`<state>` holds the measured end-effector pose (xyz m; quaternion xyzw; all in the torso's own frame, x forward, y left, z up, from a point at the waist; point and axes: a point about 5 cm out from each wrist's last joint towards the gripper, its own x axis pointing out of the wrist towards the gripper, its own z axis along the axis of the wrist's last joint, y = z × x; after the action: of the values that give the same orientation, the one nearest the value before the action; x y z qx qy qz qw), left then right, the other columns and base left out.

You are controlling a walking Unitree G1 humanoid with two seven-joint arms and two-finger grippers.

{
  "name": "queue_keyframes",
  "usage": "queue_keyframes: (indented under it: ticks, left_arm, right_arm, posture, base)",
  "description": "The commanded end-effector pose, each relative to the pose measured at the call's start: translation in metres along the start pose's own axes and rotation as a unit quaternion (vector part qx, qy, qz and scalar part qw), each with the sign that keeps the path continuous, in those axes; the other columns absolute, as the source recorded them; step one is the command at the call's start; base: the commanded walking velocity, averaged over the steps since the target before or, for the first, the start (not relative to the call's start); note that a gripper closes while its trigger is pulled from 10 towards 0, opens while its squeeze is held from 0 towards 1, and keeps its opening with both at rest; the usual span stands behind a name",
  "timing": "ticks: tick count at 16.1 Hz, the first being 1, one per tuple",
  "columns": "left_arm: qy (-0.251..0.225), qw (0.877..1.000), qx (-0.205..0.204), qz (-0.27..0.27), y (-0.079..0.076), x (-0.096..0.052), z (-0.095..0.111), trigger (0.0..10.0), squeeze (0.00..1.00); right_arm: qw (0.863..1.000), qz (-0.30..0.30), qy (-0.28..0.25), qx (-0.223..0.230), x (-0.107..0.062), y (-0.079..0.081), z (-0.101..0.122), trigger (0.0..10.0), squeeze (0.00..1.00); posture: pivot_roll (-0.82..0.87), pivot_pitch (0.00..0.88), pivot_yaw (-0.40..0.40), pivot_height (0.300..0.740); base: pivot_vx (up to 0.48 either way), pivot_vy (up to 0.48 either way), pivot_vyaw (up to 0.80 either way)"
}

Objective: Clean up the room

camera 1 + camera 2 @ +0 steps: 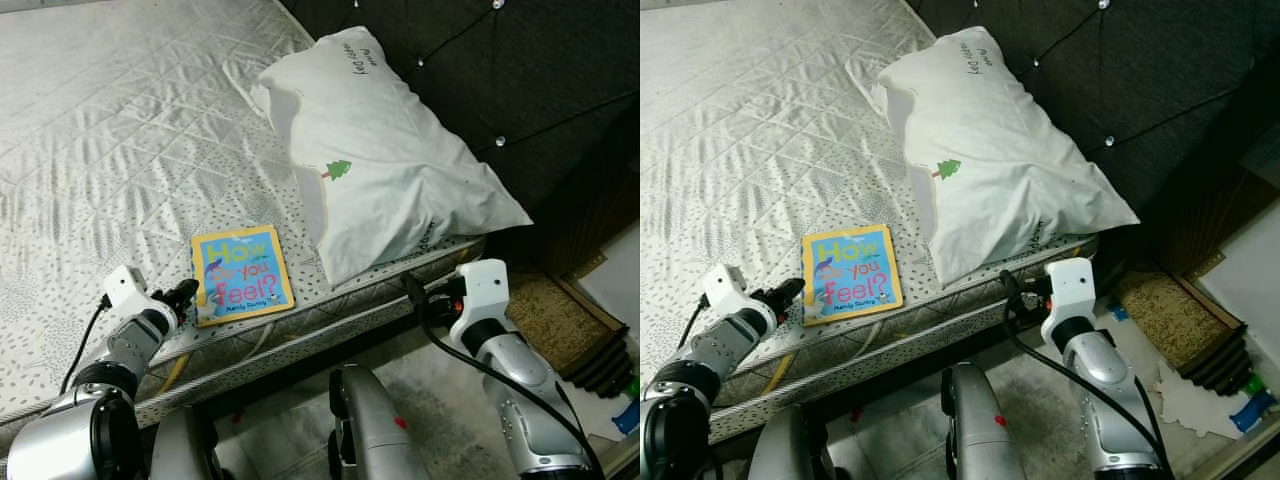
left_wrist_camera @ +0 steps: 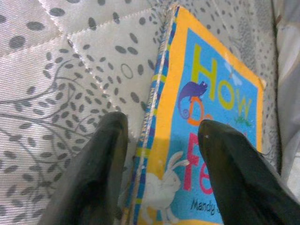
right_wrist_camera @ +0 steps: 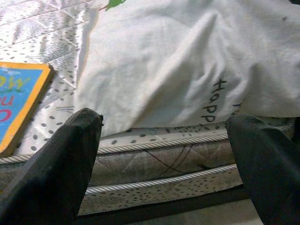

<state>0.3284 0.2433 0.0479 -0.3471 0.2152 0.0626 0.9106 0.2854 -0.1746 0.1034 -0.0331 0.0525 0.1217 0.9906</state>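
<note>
The book (image 1: 242,273) lay flat near the mattress (image 1: 120,150) edge, with the pillow (image 1: 380,170) just beside it at about 2 o'clock. The left gripper (image 2: 161,136) sat at the book's 8 o'clock corner, its 2 fingers (image 2: 98,159) spread, 1 on the mattress and 1 over the cover, gripping nothing. The right gripper (image 3: 164,140) hovered below the pillow at the mattress side, fingers wide apart and empty.

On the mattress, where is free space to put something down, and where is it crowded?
Free: the wide quilted mattress beyond the book and beside the pillow, away from the headboard. Crowded: the near edge, where the left pincer is open at the book, with only a narrow strip between book and pillow.
</note>
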Motion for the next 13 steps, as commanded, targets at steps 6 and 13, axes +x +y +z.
queue_keyframes:
  ticks: [6,13]
  left_arm:
    - [0.017,1.000,-0.010,0.021,0.006,-0.002,-0.017,10.0,1.00]
    - [0.001,0.998,0.029,0.057,0.019,-0.006,-0.011,10.0,0.00]
  right_arm:
    - [1.000,-0.007,-0.008,-0.004,0.001,0.002,0.001,10.0,0.00]
    - [0.999,-0.031,-0.016,-0.012,0.001,0.000,0.002,10.0,0.00]
  posture:
    - [-0.23,0.173,-0.055,0.586]
    - [-0.22,0.180,-0.045,0.586]
  base:
    - [0.000,0.000,0.00]
    - [0.000,0.000,0.00]
